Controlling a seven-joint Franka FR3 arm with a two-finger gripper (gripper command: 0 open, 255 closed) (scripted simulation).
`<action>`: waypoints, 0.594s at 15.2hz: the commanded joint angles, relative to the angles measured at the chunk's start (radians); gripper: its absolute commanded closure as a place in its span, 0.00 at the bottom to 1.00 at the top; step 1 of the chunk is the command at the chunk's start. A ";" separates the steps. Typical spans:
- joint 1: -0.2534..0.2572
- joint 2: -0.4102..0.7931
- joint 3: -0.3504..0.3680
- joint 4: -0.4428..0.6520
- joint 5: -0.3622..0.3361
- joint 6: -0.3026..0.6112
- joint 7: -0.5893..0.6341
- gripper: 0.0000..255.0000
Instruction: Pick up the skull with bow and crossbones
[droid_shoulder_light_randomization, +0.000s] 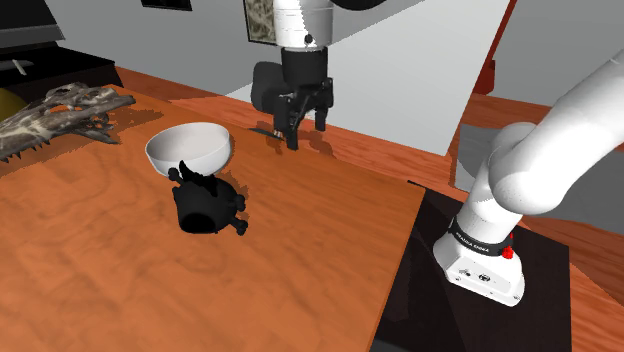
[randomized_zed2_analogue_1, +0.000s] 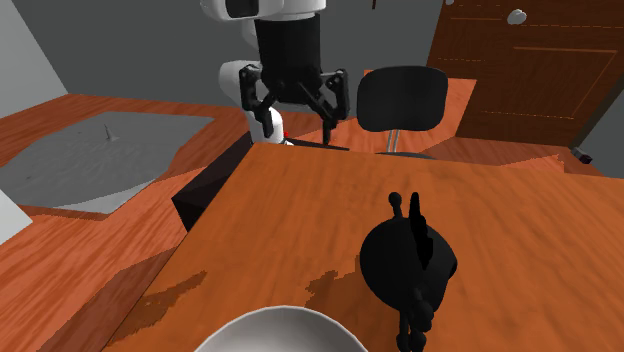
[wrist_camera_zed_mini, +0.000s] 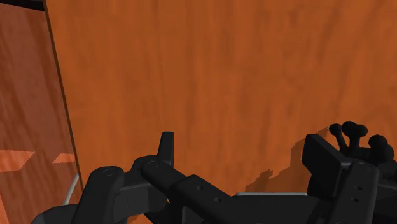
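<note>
- A long-jawed, toothed animal skull (droid_shoulder_light_randomization: 55, 118) lies on the wooden table (droid_shoulder_light_randomization: 100, 280), well apart from the white bowl (droid_shoulder_light_randomization: 190, 148), toward the shoulder view's left. It is no part of the task.
- The white bowl stands upright and serves as the landmark here. Its rim also shows in the second exterior view (randomized_zed2_analogue_1: 280, 325).
- The skull with bow and crossbones (droid_shoulder_light_randomization: 207, 205) is all black. It rests on the table just beside the bowl, on the side nearer the shoulder camera. Whether it touches the bowl cannot be told. In the second exterior view (randomized_zed2_analogue_1: 408, 262) it sits beyond the bowl with its bow standing up, and nothing grips it.
- The gripper (droid_shoulder_light_randomization: 307, 135) hangs over the table beyond the bowl, toward the shoulder view's right, and well apart from the black skull. Its fingers (randomized_zed2_analogue_1: 328, 118) are spread, with only bare wood between them.
- In the wrist view the knobbed bone ends (wrist_camera_zed_mini: 353, 130) peek out just past one finger, outside the gripper (wrist_camera_zed_mini: 242, 146).
- The white arm (droid_shoulder_light_randomization: 540, 160) rises from its stand (droid_shoulder_light_randomization: 540, 300), far from the bowl toward the shoulder view's right.
- Judged from this, the pick is at its approach stage and nothing has been grasped. Left to do: bring the gripper over the skull, descend, close on it and lift.
</note>
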 joint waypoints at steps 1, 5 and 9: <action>0.005 0.067 0.034 0.051 -0.002 0.013 0.039 0.00; 0.021 0.198 0.102 0.139 -0.021 0.047 0.125 0.00; 0.047 0.343 0.161 0.245 -0.065 0.071 0.217 0.00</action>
